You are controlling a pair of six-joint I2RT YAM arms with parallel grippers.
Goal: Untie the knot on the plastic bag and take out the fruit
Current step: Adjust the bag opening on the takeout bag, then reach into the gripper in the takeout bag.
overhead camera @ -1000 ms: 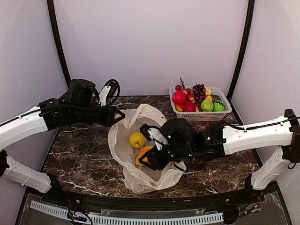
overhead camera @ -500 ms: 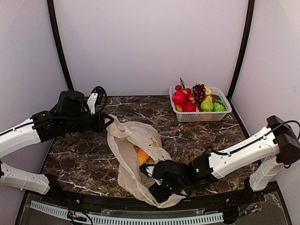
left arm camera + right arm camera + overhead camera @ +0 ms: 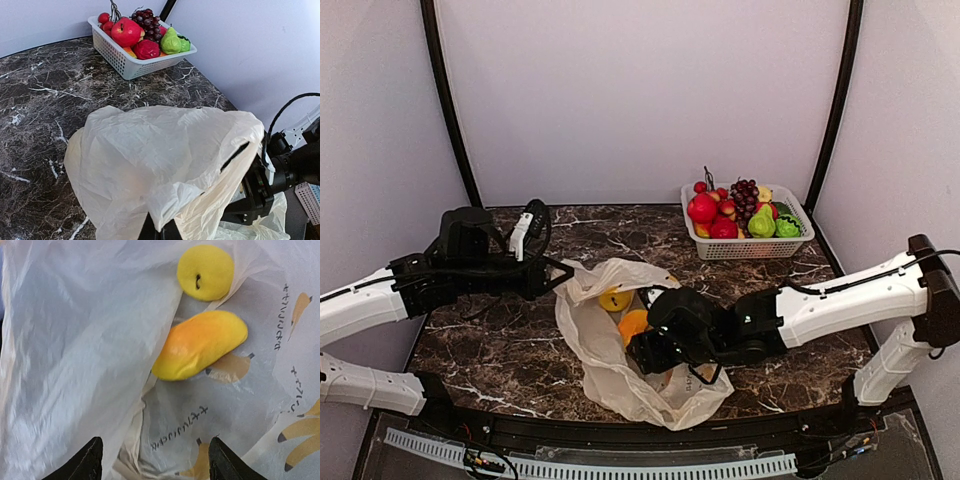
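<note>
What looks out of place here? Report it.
Nothing spilled or damaged. The plastic bag lies crumpled and open, one edge pinched up by the left gripper; a yellow fruit and an orange mango sit inside, below the open right gripper.

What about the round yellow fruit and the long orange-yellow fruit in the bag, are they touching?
Apart. The right wrist view shows a strip of cream plastic bag between the round yellow fruit and the long orange-yellow fruit.

Left gripper (image 3: pixel 160 231) largely cut off by bottom edge, plastic bag (image 3: pixel 165 160) covering its fingertips. Orange fruit (image 3: pixel 200 345) partly under a fold.
</note>
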